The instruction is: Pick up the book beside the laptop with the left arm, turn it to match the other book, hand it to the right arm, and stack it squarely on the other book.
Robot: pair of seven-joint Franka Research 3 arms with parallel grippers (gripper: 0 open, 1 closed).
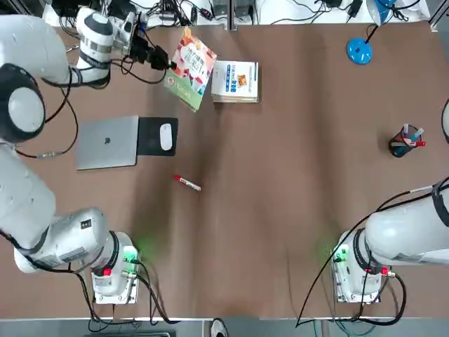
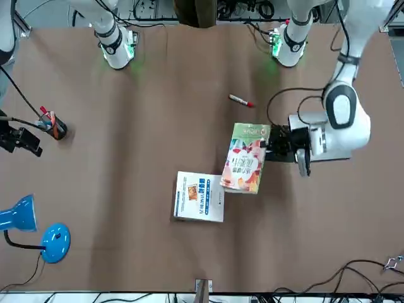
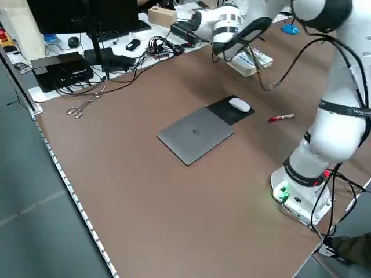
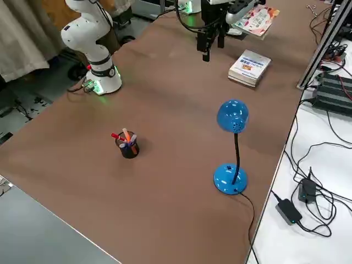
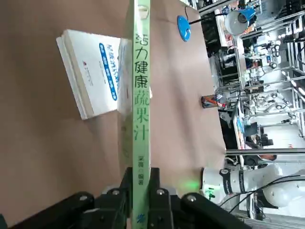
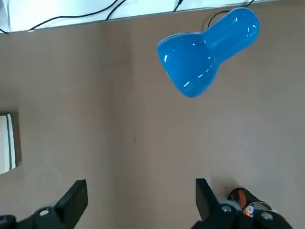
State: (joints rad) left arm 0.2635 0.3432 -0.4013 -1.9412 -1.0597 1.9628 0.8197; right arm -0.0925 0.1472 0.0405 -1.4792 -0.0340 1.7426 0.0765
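Note:
My left gripper (image 1: 163, 59) is shut on one edge of the colourful book (image 1: 191, 70), which hangs tilted above the far side of the table. In the left wrist view the book's green spine (image 5: 141, 95) runs out from between the shut fingers (image 5: 157, 196). The other book (image 1: 235, 81), white with blue print, lies flat on the table just right of it; the held book's corner overlaps its edge in the front view (image 2: 245, 158). The silver laptop (image 1: 107, 142) lies closed at the left. My right gripper (image 6: 138, 200) is open and holds nothing, high over the table's right side.
A black mouse pad (image 1: 153, 144) with a white mouse (image 1: 166, 135) lies next to the laptop. A red marker (image 1: 187, 183) lies mid-table. A blue desk lamp (image 2: 28, 214) and a pen cup (image 1: 405, 140) stand at the right. Cables run along the far edge.

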